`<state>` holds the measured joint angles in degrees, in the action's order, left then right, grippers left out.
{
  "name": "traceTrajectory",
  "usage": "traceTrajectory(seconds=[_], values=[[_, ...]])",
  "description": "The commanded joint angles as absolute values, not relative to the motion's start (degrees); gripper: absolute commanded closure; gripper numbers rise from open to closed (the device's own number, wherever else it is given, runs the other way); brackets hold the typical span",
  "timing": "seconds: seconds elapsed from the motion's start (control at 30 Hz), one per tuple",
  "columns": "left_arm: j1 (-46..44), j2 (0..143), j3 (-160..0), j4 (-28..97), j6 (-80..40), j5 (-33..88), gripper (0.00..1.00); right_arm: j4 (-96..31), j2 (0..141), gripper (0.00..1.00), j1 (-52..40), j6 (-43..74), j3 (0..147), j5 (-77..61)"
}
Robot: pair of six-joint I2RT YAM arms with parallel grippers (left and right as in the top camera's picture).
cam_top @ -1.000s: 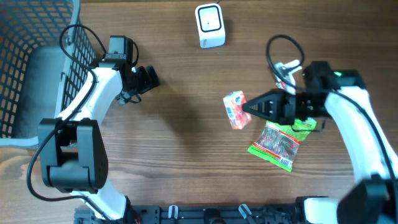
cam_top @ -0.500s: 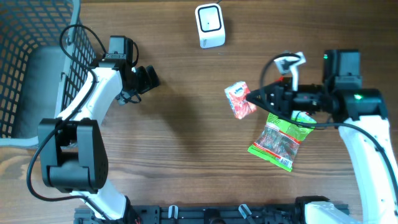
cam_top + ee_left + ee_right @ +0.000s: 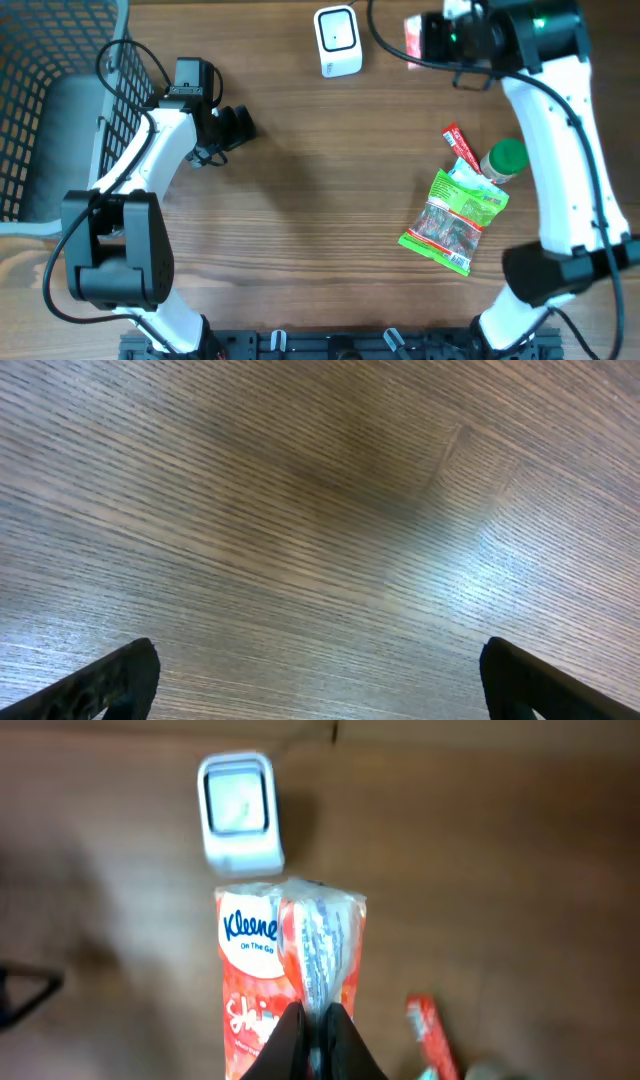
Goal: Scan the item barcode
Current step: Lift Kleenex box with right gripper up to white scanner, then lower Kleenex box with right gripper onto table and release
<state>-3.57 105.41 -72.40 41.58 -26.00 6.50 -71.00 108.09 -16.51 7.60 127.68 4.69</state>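
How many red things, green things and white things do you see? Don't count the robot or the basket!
Red: 2 (tissue pack, small sachet)
Green: 2 (snack bag, green-lidded bottle)
White: 1 (scanner)
Total: 5

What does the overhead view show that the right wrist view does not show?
Only overhead: the wire basket. Only right wrist: the Kleenex lettering on the tissue pack, and the right gripper shut on its seam. Both: the white scanner, the tissue pack, the red packet.
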Motion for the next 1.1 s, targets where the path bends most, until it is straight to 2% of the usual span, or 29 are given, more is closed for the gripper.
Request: traceTrajectory(seconds=[0.0,0.2,0.43,0.67,0.73,0.8,0.93,1.07], values=[[-3.1,104.8,-73.0,41.6,-25.7,7.0,0.00,-65.6,114.7,0.96,-22.2,2.7,129.8,17.4],[-3.1,104.8,-73.0,41.6,-25.7,7.0,0.00,-49.7,128.9,0.96,-28.4,-4.9,129.8,27.5],[-3.1,104.8,-73.0,41.6,-25.7,7.0,0.00,-31.5,142.5,0.96,-30.9,-18.4,129.8,41.2],[-3.1,104.8,-73.0,41.6,-25.7,7.0,0.00,-28.1,143.7,0.96,-31.1,-16.7,129.8,42.5],[-3.1,104.8,-73.0,41.6,-25.7,7.0,0.00,-30.5,139.7,0.96,-31.0,-12.6,129.8,45.3],[-3.1,104.8,-73.0,41.6,-25.7,7.0,0.00,-37.1,132.5,0.96,-30.7,-7.7,129.8,40.7],[-3.1,104.8,-73.0,41.6,-25.7,7.0,0.00,-64.0,112.3,0.96,-28.0,4.0,129.8,12.8],[-3.1,104.8,-73.0,41.6,-25.7,7.0,0.00,-84.6,106.5,0.96,-21.4,5.4,129.8,-2.1]])
